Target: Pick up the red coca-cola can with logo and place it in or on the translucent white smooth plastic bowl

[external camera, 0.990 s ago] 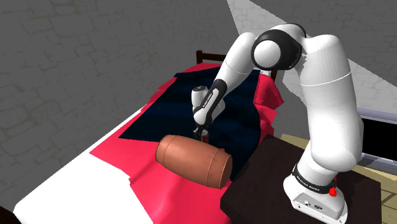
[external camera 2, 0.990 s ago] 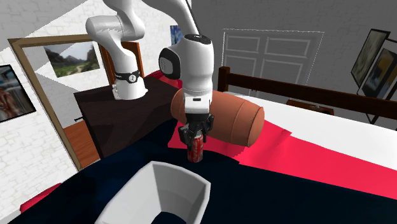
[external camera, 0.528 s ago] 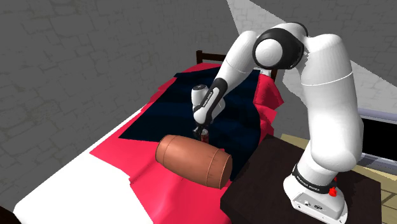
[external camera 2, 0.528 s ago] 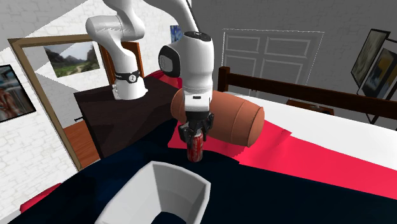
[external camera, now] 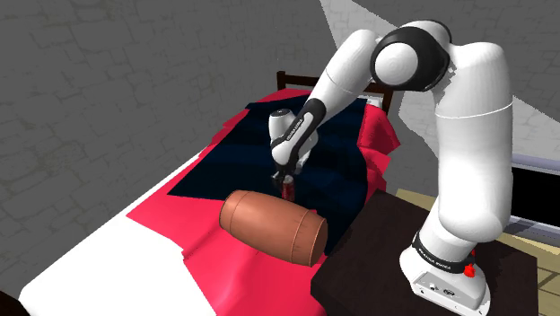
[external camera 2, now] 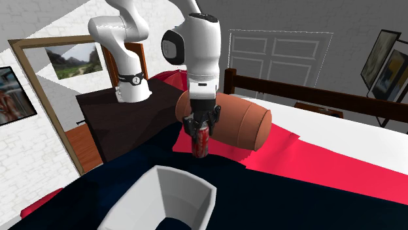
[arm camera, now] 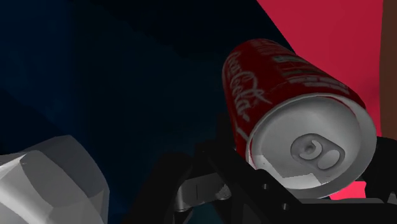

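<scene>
My end effector (external camera 2: 199, 129) is clamped on the red Coca-Cola can (external camera 2: 201, 145). In the shoulder view, the brown bolster (external camera: 273, 223) just beside it hides the can's base; the second exterior view shows the whole can. The white bowl (external camera 2: 175, 196), cut off at the frame's edge, sits near and below the end effector, with open dark blanket (external camera 2: 261, 196) between them.

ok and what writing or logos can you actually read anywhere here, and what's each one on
"Coca-Cola": white script on the side of the red cylindrical can with a grey top, seen in the wrist view, partly curving out of sight.
Small white print further along the same can: too blurred to read.
Lettering on the black band near the white arm's base: too small to read.
</scene>
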Controlling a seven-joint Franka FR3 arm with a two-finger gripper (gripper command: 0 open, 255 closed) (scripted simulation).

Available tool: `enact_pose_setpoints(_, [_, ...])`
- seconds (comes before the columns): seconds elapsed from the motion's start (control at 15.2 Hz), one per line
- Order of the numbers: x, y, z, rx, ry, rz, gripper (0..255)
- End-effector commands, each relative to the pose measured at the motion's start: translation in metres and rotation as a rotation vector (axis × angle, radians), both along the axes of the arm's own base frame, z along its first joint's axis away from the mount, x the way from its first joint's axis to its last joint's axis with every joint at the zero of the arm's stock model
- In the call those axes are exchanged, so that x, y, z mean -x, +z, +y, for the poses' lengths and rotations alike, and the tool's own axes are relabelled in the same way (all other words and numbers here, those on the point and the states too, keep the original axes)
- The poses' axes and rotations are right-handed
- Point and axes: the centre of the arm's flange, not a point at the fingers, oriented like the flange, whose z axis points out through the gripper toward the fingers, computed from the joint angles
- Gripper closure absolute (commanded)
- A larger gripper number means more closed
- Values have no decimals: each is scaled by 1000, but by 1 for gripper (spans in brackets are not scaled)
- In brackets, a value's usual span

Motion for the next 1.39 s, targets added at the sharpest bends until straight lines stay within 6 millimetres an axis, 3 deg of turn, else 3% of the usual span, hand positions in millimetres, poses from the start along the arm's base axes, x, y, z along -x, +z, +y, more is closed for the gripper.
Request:
enact_pose_setpoints(0.0, [0,11,-1,0,0,0,255])
enact_pose_setpoints(1.32, [0,116,-1,0,0,0,255])
